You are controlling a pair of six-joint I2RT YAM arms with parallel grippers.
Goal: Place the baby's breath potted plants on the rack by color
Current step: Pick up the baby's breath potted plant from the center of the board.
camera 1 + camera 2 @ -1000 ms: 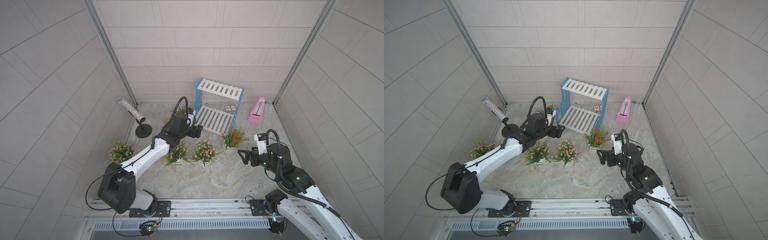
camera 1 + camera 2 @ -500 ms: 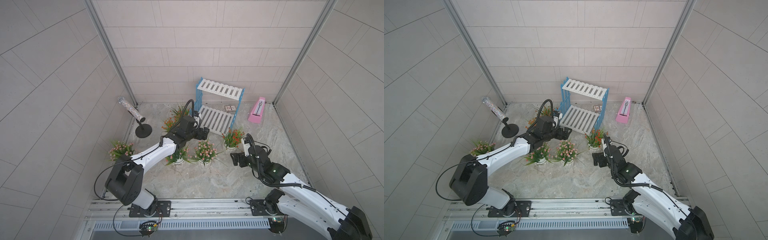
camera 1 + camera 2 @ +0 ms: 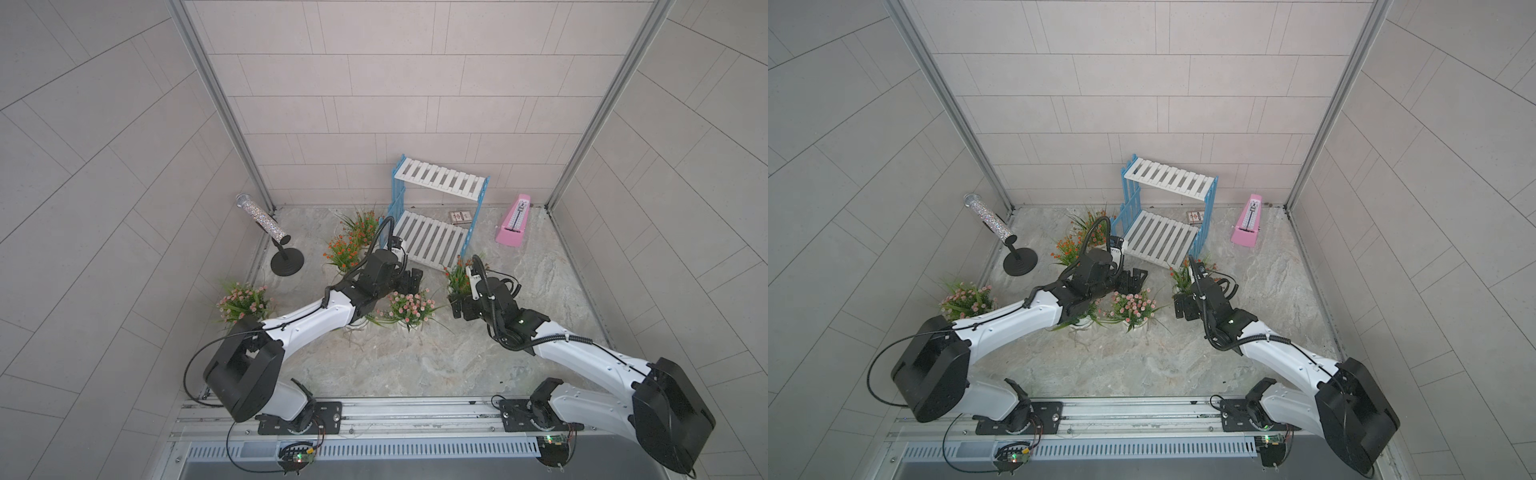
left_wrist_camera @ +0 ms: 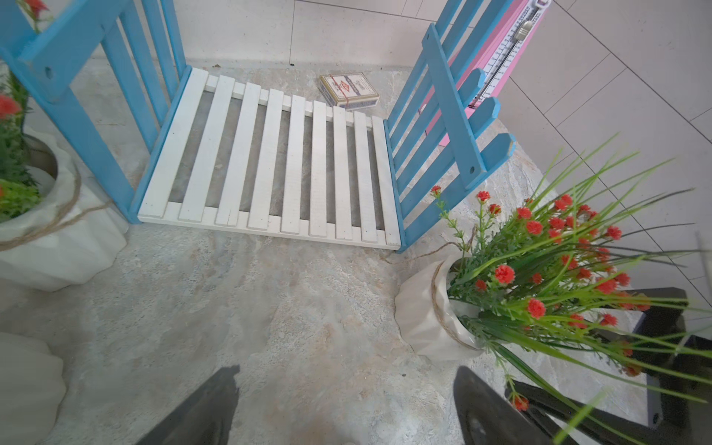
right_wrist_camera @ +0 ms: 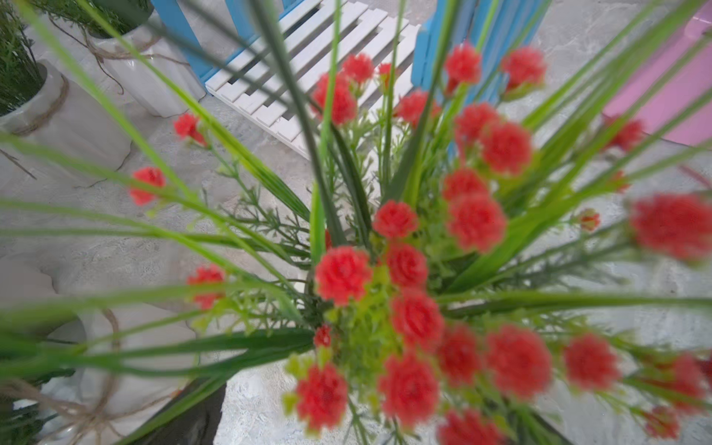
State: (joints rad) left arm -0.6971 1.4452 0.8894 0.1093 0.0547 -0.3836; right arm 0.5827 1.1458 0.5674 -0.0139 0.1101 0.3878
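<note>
- Six baby's breath potted plants (image 3: 409, 307) all stand on the floor (image 3: 399, 365) near the rack (image 3: 432, 241).
- Card box (image 4: 348, 90) print – too small to read.
- Left gripper (image 4: 345, 371): jaws apart over bare floor at the rack's front edge.
- Right gripper (image 3: 455, 303): spread wide, just beside an orange-red plant (image 3: 458, 277).

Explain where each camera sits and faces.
Top views: overhead, front; look down on the light-blue, white-slatted wooden rack; left arm, right arm show.
Left wrist: faces the rack; open left gripper shows.
Right wrist: looks down into a red-flowered plant in a white ribbed pot; one dark finger shows.
Shared: both wrist views see that plant.
</note>
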